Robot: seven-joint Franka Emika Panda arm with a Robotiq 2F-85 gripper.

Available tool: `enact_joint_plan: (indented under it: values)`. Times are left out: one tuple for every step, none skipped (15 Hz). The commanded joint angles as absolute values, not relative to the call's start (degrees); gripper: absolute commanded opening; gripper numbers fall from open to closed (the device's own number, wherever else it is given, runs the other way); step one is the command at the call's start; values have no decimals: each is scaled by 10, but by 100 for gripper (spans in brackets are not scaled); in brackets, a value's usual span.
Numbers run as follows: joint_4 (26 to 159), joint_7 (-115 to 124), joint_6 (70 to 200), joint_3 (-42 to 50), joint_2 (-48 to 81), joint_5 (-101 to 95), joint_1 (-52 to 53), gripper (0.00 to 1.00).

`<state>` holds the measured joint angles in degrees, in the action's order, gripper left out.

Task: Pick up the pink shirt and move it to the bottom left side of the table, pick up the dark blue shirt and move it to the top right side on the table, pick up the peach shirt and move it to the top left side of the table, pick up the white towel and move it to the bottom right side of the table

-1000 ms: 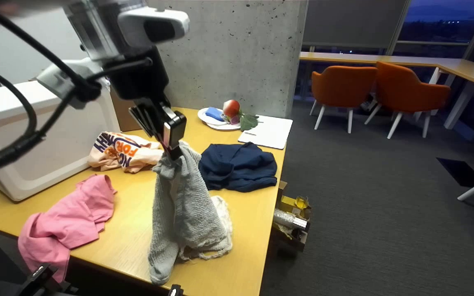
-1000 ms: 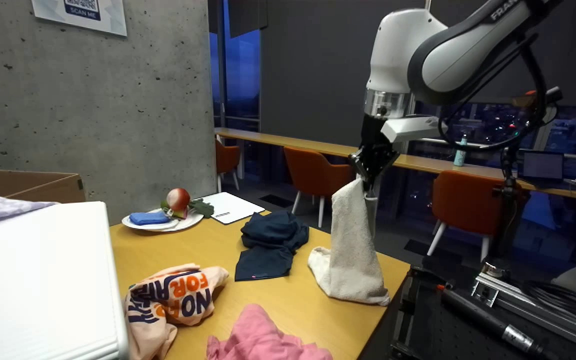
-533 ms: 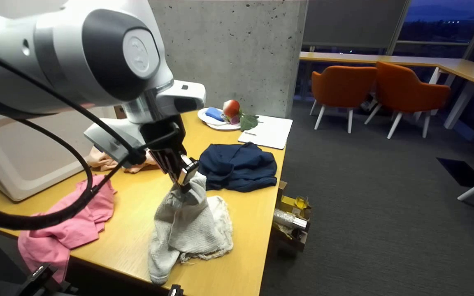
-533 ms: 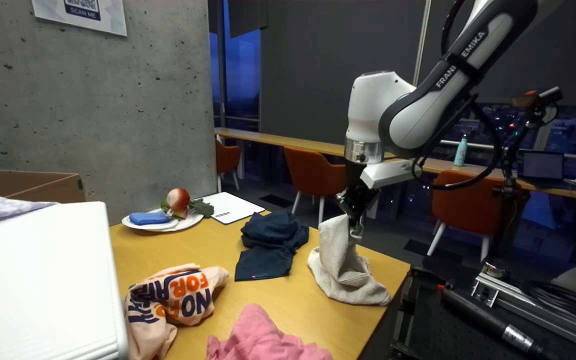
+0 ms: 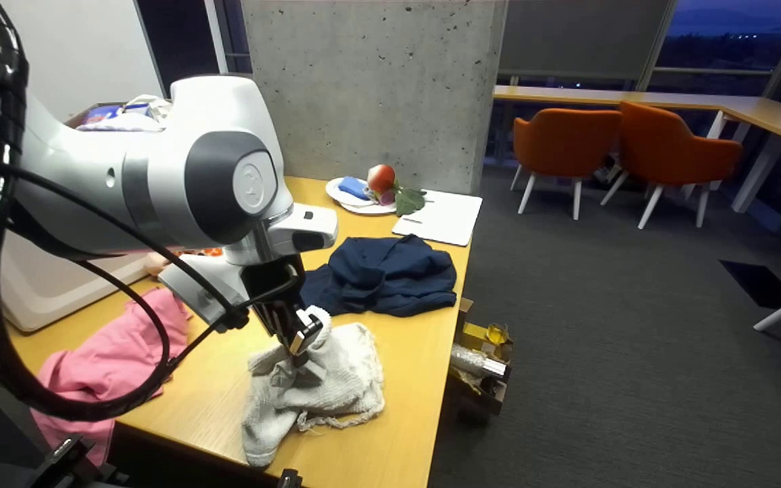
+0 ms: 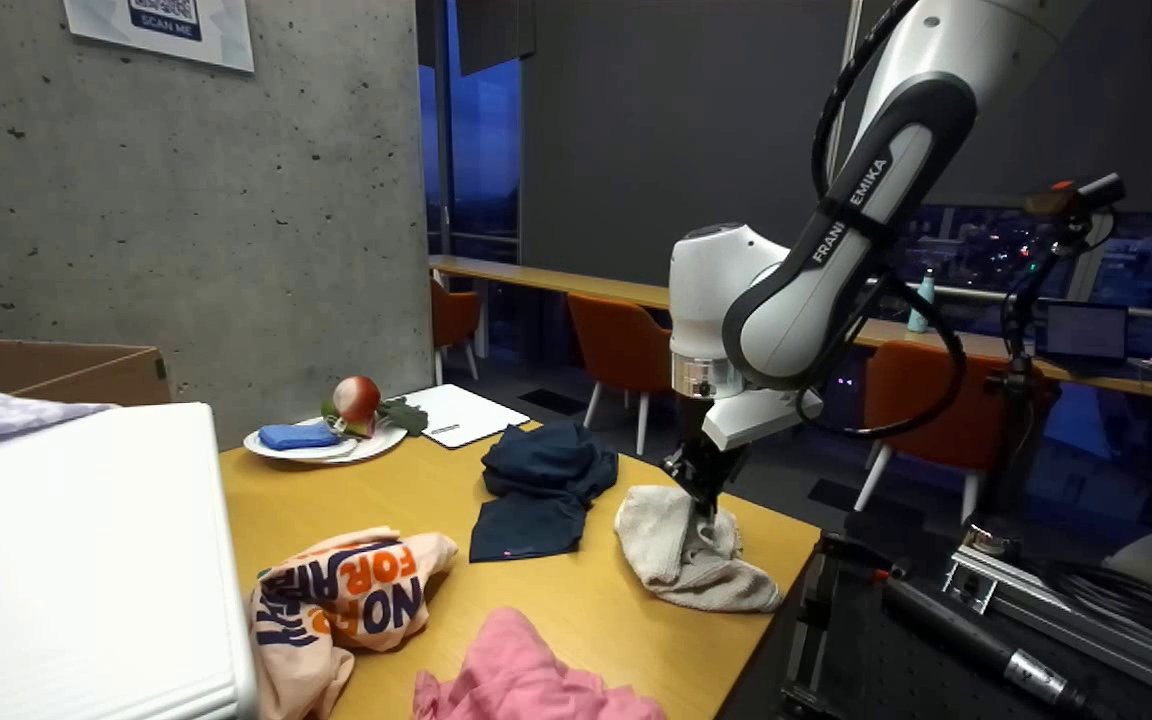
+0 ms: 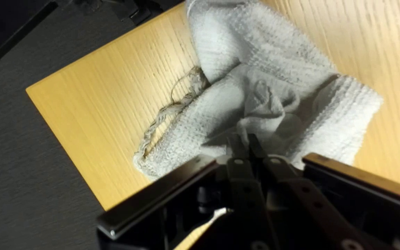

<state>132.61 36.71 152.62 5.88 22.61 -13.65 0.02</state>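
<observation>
1. Lowered since the earlier frame: the jaws, and the white towel (image 5: 329,388) below them has sunk from a tall drape to a slumped heap on the desk (image 5: 411,379).
2. They are closed on a pinch of its cloth; letting go seems the step left.
3. Nearest them otherwise lies the dark blue shirt (image 5: 390,278); farther from them, the pink shirt (image 6: 536,678) and peach shirt (image 6: 348,592), unmoved: those three placements look done.

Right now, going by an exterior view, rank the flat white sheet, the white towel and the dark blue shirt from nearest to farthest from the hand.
1. White towel: gripped in the hand.
2. Dark blue shirt: to the hand's left in that view.
3. Flat white sheet: farther left, past the shirt, at the far edge of the table.
</observation>
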Motion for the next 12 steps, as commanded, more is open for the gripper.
enact_joint_plan:
  values:
    - [1303,348,1539,81,260,-108,20,9]
    - [1301,347,1539,82,261,-103,23,31]
    - [1300,343,1535,82,260,-96,24,34]
    - [1300,339,1531,81,256,-88,25,37]
    - [1306,329,1519,74,241,-75,22,43]
    - [1311,321,1515,73,227,-69,22,50]
    - [1317,313,1509,74,210,-65,24,58]
    - [1320,312,1503,78,195,-64,28,64]
    - [1321,307,1491,76,179,-59,27,73]
    - [1322,303,1481,74,162,-56,25,79]
    - [1324,302,1465,74,144,-57,25,88]
    - [1325,296,1451,72,124,-55,23,94]
